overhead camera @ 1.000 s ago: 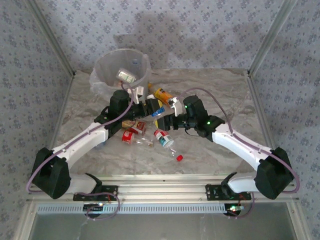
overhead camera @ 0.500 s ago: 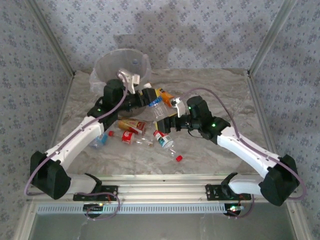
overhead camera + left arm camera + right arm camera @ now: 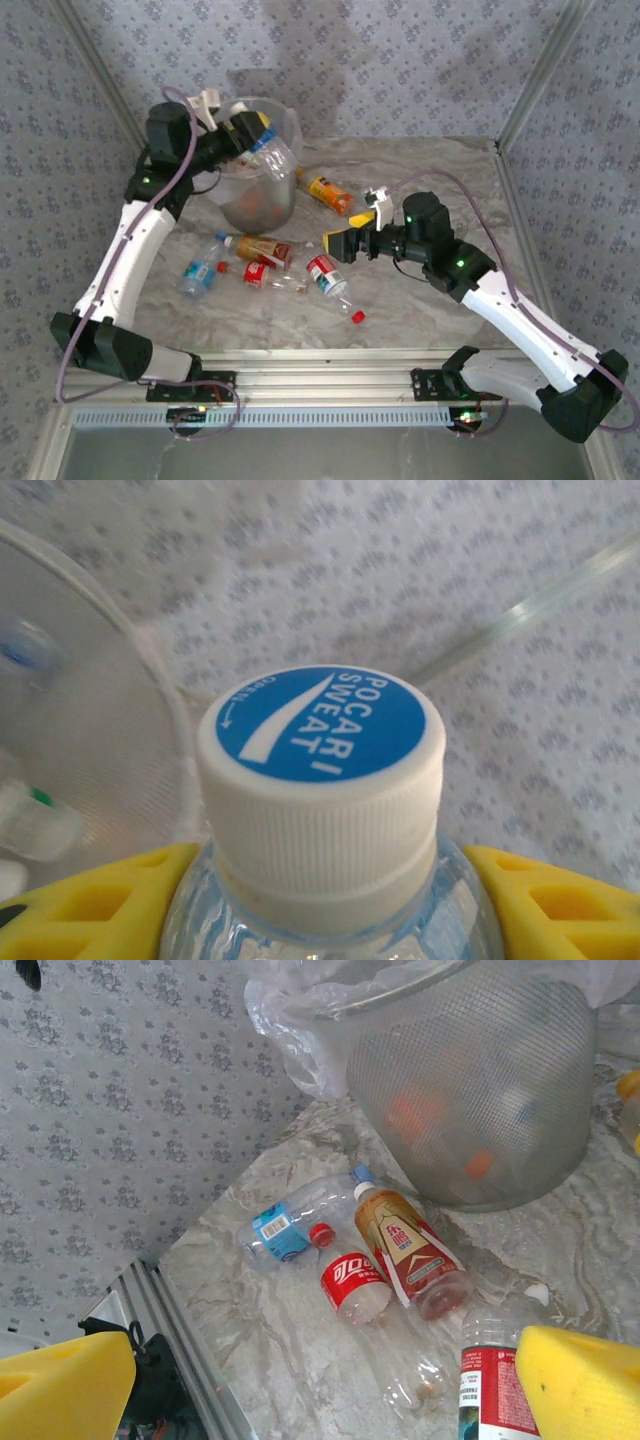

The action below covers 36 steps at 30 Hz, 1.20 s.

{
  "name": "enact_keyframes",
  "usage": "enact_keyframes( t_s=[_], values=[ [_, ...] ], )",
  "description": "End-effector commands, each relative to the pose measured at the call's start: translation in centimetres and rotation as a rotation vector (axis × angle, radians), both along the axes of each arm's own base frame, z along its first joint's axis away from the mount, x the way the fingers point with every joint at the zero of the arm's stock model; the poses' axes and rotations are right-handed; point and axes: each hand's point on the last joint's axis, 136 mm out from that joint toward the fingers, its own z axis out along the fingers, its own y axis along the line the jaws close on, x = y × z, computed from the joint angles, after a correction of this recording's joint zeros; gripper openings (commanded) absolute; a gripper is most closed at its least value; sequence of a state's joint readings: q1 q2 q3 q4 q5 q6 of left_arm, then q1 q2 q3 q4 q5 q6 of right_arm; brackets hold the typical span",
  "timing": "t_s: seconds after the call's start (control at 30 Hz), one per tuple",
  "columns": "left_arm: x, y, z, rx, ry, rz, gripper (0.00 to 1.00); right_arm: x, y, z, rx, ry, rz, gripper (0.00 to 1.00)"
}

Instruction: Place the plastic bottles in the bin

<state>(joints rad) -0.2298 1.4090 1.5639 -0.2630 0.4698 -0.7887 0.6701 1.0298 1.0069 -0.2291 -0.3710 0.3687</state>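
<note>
Grey marbled table (image 3: pixel 440 170) carries about six plastic bottles (image 3: pixel 262 248) beside the tall translucent bin (image 3: pixel 258 205), which already holds several. Left gripper (image 3: pixel 250 128) clamps a clear white-capped bottle (image 3: pixel 275 152) above its rim; right gripper (image 3: pixel 350 232) hovers wide open, empty.

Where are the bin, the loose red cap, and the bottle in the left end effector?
bin (image 3: pixel 255 205), top view, side wall.
loose red cap (image 3: pixel 359 316), top view, its middle.
bottle (image 3: pixel 320 725), left wrist view, blue top of its lid.

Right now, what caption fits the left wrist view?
Left gripper holds a clear, blue-capped bottle next to the bin.
</note>
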Motion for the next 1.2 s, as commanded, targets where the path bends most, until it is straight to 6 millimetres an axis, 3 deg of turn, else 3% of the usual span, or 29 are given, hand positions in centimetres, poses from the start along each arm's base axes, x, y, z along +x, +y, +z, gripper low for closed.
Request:
enact_keyframes(
  t_s=[0.0, 0.1, 0.27, 0.53, 0.7, 0.93, 1.17],
  values=[
    [2.2, 2.9, 0.7, -0.017, 0.031, 0.087, 0.56, -0.1, -1.2, 0.6, -0.017, -0.03, -0.04, 1.0],
    [4.0, 4.9, 0.5, -0.013, 0.043, 0.139, 0.57, -0.2, -1.7, 0.4, -0.02, -0.028, -0.056, 1.0],
    [6.7, 7.3, -1.4, -0.008, 0.086, 0.212, 0.57, -0.4, -2.3, 0.4, -0.023, -0.03, -0.075, 1.0],
    [8.4, 8.0, -6.0, 0.042, 0.173, 0.249, 0.59, -0.3, -2.8, 0.4, -0.025, -0.03, -0.098, 1.0],
    [8.7, 7.4, -8.0, 0.056, 0.21, 0.236, 0.67, -0.1, -2.8, 0.2, -0.028, -0.021, -0.103, 1.0],
    [8.2, 7.9, -8.1, 0.141, 0.203, 0.274, 0.86, 0.0, -3.0, 0.0, -0.034, -0.01, -0.116, 1.0],
    [6.6, 8.8, -5.1, 0.195, 0.121, 0.302, 0.91, 0.1, -3.2, -0.4, -0.048, -0.002, -0.128, 1.0]
  ],
)
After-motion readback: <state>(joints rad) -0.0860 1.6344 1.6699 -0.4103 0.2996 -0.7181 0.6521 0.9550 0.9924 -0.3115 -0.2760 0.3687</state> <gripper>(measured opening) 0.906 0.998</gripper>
